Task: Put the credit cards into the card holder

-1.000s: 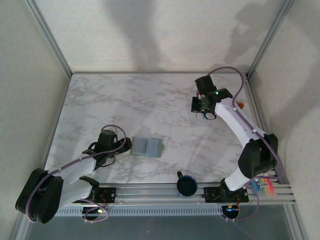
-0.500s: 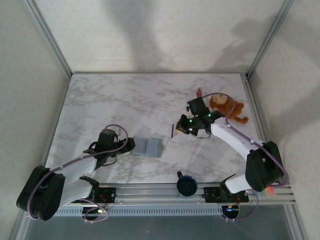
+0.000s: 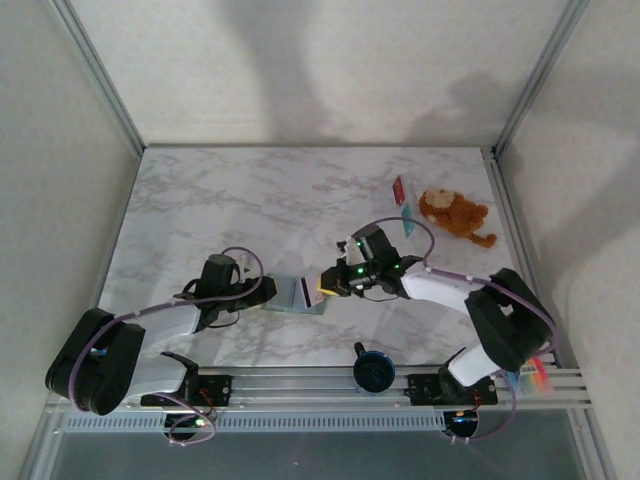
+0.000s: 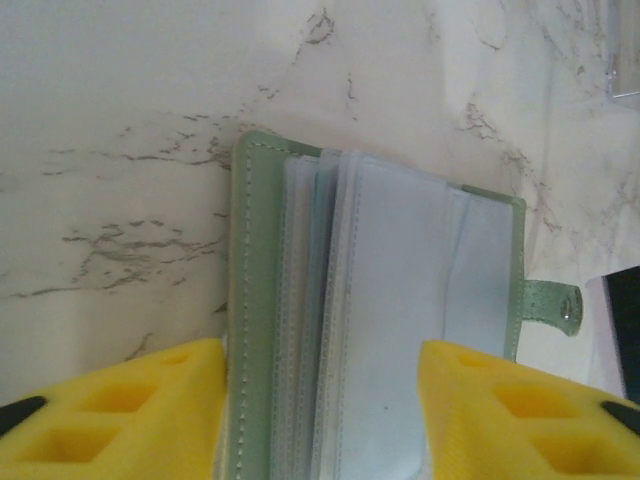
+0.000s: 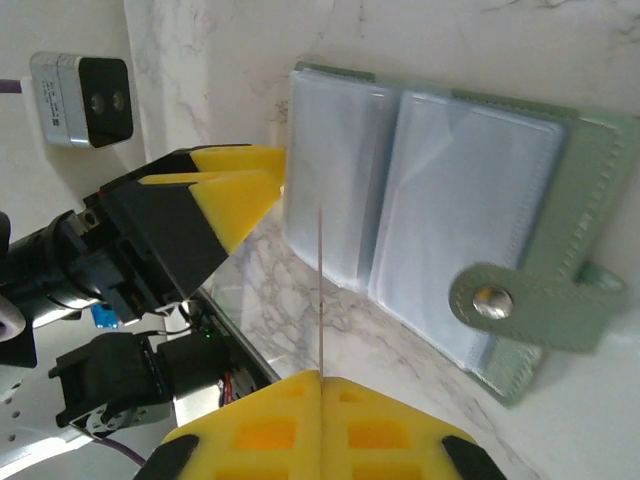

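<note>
The right gripper [image 5: 321, 385] has its yellow pads pressed together on a thin card [image 5: 321, 290], seen edge-on and standing up from the fingertips, its far edge over the right leaf of the card holder [image 5: 440, 220]. The holder lies open on the marble table [image 3: 200, 200], clear sleeves up, its snap strap [image 5: 530, 305] off to the right side. The left gripper [image 4: 320, 420] reaches the holder's other end with its fingers spread, the holder [image 4: 370, 300] between them; I cannot tell whether they press it. Seen from above, both grippers meet at the holder [image 3: 295, 293] near the front middle of the table. Well apart, a red card [image 3: 403, 190] lies just beside a brown plush toy [image 3: 455, 215].
</note>
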You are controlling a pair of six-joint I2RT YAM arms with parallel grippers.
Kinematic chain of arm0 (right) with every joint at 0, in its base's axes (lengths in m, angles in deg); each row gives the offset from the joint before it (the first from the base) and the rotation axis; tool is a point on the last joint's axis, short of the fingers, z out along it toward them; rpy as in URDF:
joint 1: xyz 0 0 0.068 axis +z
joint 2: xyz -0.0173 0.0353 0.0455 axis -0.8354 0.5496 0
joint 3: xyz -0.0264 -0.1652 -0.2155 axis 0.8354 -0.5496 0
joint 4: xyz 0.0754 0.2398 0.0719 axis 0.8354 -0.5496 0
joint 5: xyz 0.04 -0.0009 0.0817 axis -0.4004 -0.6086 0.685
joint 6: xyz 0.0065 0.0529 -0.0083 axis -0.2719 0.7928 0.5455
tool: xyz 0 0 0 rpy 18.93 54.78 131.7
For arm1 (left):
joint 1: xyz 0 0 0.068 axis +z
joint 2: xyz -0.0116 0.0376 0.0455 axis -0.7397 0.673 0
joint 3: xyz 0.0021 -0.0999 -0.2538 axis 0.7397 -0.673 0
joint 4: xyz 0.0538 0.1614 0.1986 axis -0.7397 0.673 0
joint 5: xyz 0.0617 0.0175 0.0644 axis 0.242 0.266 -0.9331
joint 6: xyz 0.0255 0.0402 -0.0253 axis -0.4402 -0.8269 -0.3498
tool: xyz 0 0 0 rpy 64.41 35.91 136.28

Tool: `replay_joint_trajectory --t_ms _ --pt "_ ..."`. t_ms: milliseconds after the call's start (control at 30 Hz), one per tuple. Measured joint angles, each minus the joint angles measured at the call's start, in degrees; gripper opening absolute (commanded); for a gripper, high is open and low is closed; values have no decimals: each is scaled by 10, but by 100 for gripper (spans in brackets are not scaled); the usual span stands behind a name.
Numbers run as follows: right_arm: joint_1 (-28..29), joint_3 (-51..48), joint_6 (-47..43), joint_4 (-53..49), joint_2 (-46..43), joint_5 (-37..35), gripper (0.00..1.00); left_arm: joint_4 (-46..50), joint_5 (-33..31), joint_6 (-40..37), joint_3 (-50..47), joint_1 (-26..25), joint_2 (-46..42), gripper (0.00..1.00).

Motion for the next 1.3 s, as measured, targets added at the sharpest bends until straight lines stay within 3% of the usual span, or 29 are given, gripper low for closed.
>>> replay_joint_trajectory --t_ms 100,367,633,833,1300 --pt "2 0 6 33 42 18 0 -2 -1 0 5 0 14 41" --pt "3 5 10 59 108 25 0 -1 -2 0 11 0 24 40" --pt "3 5 24 114 127 38 0 2 -7 0 12 1 27 33" --pt "-1 3 25 129 124 44 0 6 -17 2 16 0 35 22" --pt "-18 -2 13 186 164 85 0 0 -9 4 41 -1 66 14"
